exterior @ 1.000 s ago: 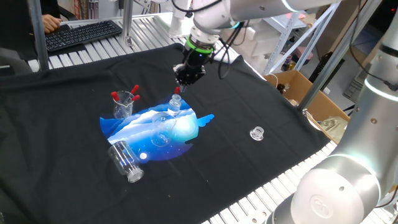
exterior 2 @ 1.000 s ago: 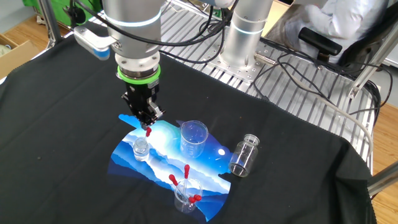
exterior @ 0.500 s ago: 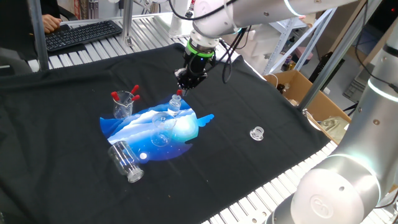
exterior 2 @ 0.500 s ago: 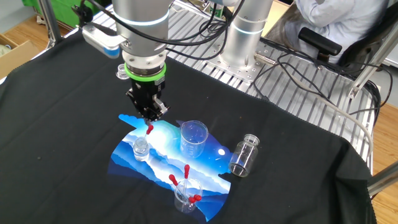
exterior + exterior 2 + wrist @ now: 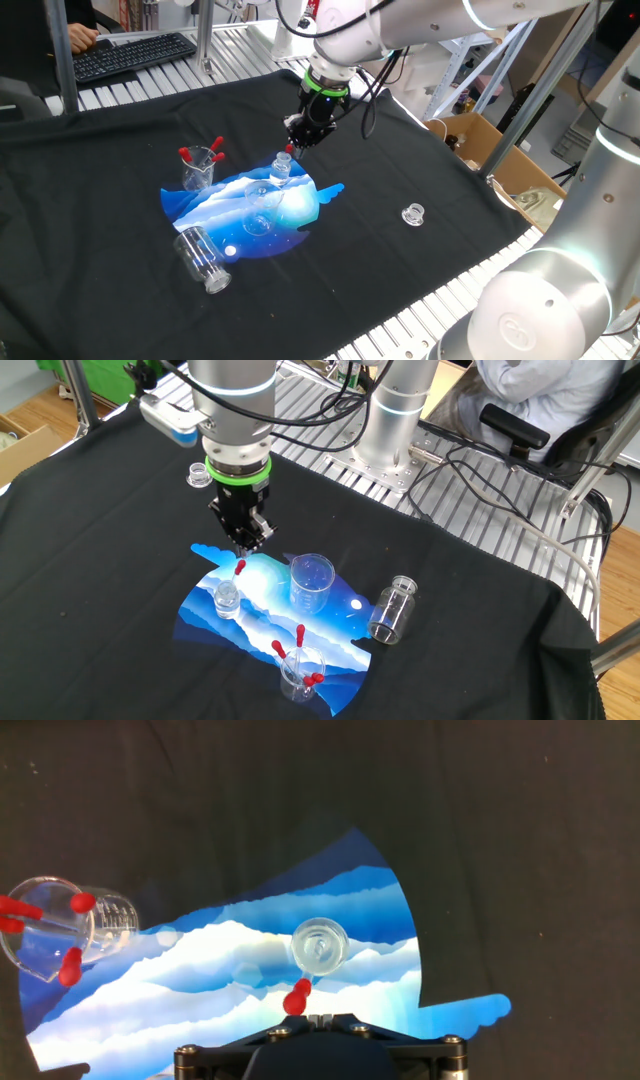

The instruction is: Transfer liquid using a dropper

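Pulled back from above the small bottle point(image 5: 281, 168), the gripper point(image 5: 305, 131) hangs shut, holding nothing. From the other side, the dropper point(image 5: 237, 574) leans in that bottle. Hand view shows its red bulb point(image 5: 295, 999) at the rim; it could tip out.

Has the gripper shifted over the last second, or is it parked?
Yes. In the other fixed view the gripper has drifted right, from beside the small bottle toward the beaker, away from the camera.
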Tool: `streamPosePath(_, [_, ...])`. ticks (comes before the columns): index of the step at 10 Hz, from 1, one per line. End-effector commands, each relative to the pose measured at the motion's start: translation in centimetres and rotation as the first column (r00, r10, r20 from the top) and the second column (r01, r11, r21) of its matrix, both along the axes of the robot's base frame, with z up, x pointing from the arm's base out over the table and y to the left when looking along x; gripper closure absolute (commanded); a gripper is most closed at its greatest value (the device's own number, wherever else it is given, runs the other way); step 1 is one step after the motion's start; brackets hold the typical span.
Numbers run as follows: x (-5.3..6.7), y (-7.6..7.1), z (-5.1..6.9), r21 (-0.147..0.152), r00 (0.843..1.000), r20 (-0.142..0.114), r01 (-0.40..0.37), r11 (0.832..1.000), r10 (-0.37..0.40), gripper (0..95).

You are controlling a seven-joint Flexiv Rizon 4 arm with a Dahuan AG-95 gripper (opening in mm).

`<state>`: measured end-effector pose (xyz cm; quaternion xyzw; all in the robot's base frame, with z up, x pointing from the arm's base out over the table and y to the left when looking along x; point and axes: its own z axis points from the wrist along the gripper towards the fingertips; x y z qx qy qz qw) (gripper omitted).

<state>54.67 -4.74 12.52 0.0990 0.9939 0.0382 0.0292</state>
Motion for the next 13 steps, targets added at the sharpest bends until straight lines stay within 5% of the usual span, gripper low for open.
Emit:
streamPosePath(1, [-0.2, 0.4, 0.1, 0.003, 1.0, 0.001, 0.019, 1.0, -0.019, 95.0])
streamPosePath(7, [0.9, 1.1, 0.4, 0.0, 1.0, 0.005, 0.029, 1.0, -0.029, 95.0])
streamPosePath(13, [3.9, 1.2, 0.6, 0.002, 0.999, 0.004, 0.039, 0.999, -0.039, 95.0])
